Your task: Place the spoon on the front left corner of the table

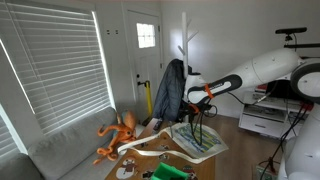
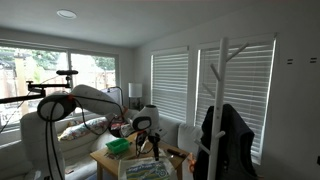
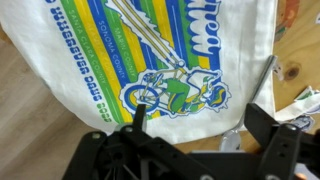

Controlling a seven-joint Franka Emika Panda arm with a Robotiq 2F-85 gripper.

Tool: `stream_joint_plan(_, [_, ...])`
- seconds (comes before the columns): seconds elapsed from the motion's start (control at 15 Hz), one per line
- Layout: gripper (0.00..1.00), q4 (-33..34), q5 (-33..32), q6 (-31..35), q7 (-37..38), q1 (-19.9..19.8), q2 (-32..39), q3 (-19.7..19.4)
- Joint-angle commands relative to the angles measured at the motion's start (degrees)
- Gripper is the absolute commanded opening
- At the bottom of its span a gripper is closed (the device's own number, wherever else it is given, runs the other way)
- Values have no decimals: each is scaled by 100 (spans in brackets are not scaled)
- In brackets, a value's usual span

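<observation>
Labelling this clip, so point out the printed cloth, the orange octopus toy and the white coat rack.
printed cloth (image 3: 150, 60), wrist view, on the striped print
orange octopus toy (image 1: 120, 130), in an exterior view, on its body
white coat rack (image 2: 222, 80), in an exterior view, on its pole

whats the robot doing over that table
The robot arm's gripper hovers above the low wooden table, right over a white cloth printed in green, blue and yellow. In the wrist view its fingers stand apart with nothing between them. A thin grey metal piece at the cloth's edge may be the spoon, though it is hard to be sure. Nothing has been picked up yet.
</observation>
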Motion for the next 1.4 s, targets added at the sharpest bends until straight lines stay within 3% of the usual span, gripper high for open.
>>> stream_joint_plan(0.0, [100, 13, -2, -18, -10, 25, -1, -29])
stream_joint_plan(0.33, [100, 0, 0, -48, -19, 11, -145, -28])
stream_joint_plan(0.4, [100, 33, 341, 103, -150, 72, -61, -46])
stream_joint_plan(0.73, [100, 109, 424, 1014, 277, 90, 290, -3])
stream_joint_plan(1.2, [99, 336, 1375, 1218, -424, 234, 880, -16])
stream_joint_plan(1.33, [92, 526, 1533, 1170, -531, 233, 1119, -24])
